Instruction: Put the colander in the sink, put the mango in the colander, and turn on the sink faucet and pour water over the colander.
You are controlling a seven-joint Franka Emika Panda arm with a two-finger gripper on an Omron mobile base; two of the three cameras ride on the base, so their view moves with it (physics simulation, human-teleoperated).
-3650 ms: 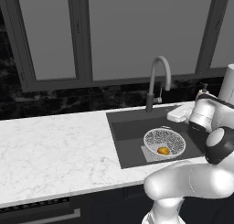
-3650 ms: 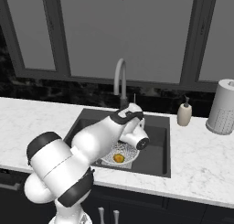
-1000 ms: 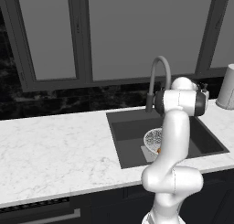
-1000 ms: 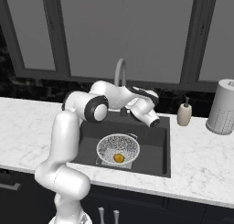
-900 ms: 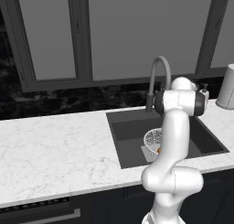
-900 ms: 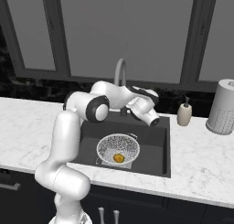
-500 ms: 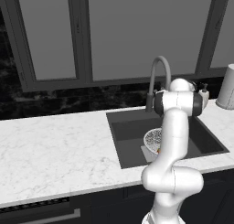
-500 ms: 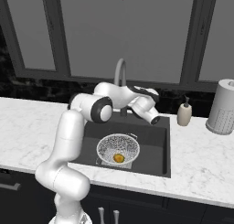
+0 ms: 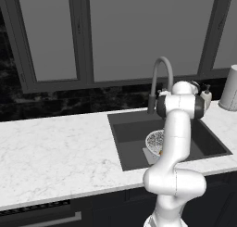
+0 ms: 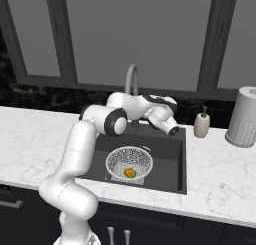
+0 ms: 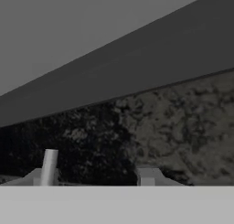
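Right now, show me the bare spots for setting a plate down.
The counter left of the sink is wide open marble. Right of the sink, bare marble runs in front of the soap dispenser and grey canister. The sink is crowded by colander and mango.

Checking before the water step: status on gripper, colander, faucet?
Gripper raised beside the sink faucet, jaws partly apart, nothing held. Mango in the colander, colander in the sink. No water visible. Nothing in the way.

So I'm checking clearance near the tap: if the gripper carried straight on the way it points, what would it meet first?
Probably the faucet's handle, the light upright rod by the left finger; the two-finger gripper faces it, though how far off it is stays unclear.
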